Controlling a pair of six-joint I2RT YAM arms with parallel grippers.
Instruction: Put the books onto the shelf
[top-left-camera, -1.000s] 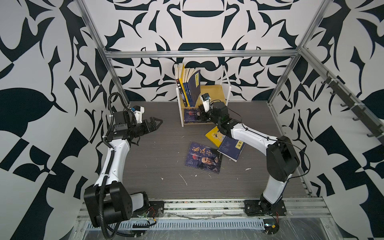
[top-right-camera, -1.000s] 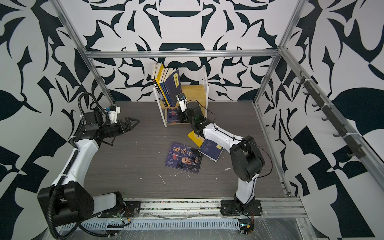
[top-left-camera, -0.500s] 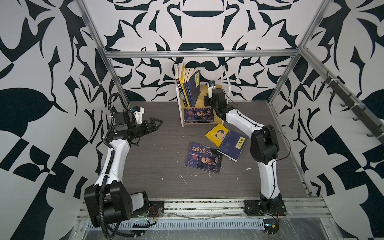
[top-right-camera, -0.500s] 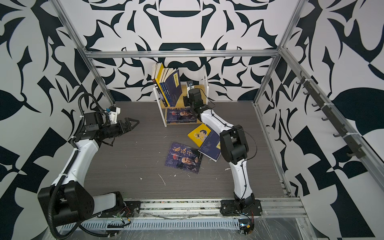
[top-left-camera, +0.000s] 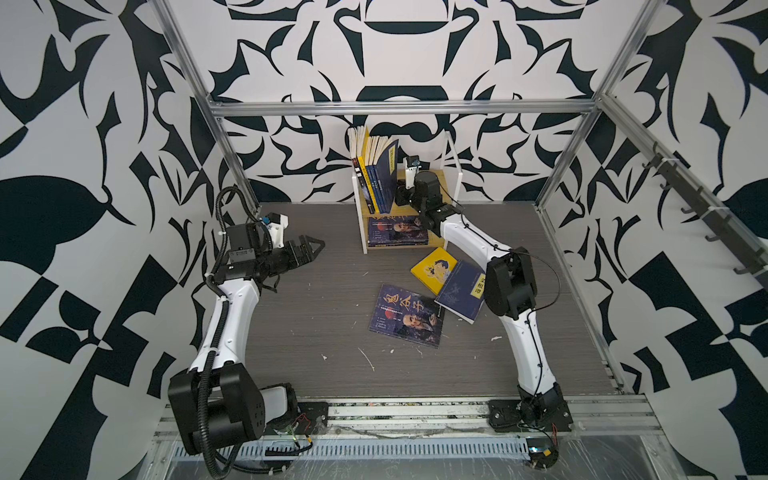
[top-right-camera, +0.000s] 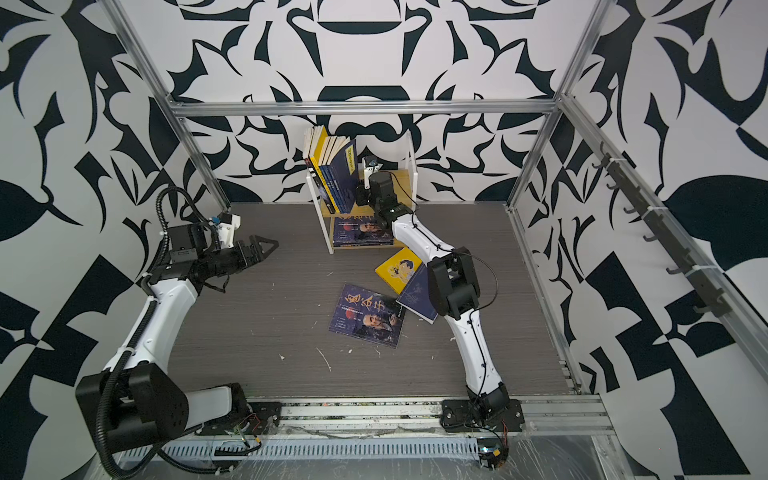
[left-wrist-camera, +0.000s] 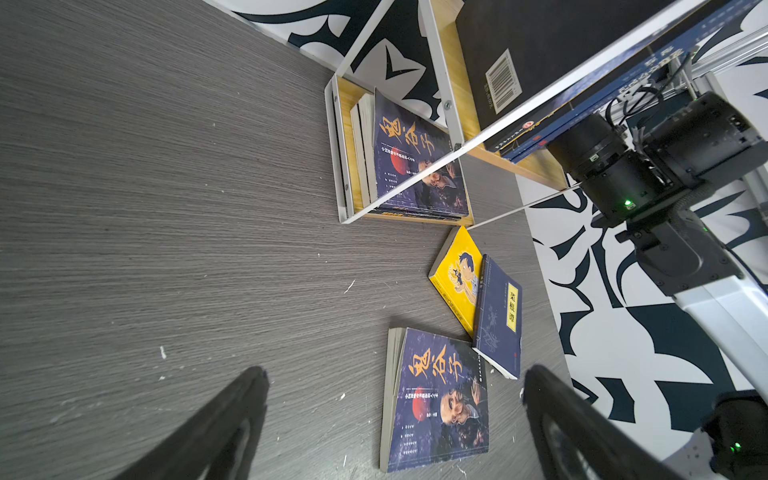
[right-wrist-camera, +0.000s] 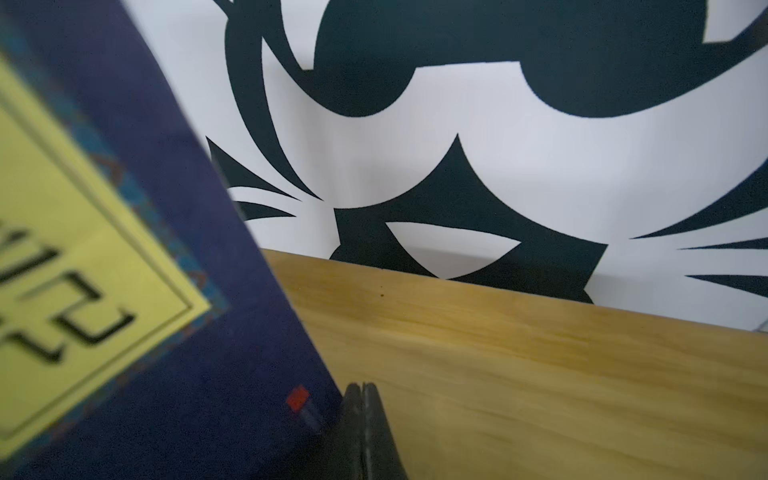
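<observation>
- Right fingers (right-wrist-camera: 353, 415) are pressed flat together with nothing between them; the right gripper (right-wrist-camera: 362, 395) sits low over the upper board (right-wrist-camera: 540, 374) of the shelf (left-wrist-camera: 338, 166)
- Just beside those fingers stands the leaning navy book (right-wrist-camera: 166, 291) with its yellow title strip; its lower corner comes right up to the fingertips, and whether they touch I cannot tell
- On the far side of that book from the right fingers, the other upright books (top-left-camera: 370, 174) are packed against the end of the upper tier
- Below the right fingers, a shelved portrait book (top-left-camera: 397, 230) shows its cover at the front of the lower tier, with more books stacked behind it; whether it lies flat or leans I cannot tell
- Left fingers (left-wrist-camera: 232, 415) are spread wide and hold nothing; the left gripper (top-left-camera: 314, 247) hangs above the table (top-left-camera: 311, 332), well apart from the shelf
- Ahead of the left fingers, three books lie flat on the table, none touched by them: the loose portrait book (top-left-camera: 409, 316) is nearest
- Beyond it, the navy strip book (top-left-camera: 461, 291) meets its corner and lies partly over the yellow cartoon book (top-left-camera: 432, 268), which is near the foot of the shelf
</observation>
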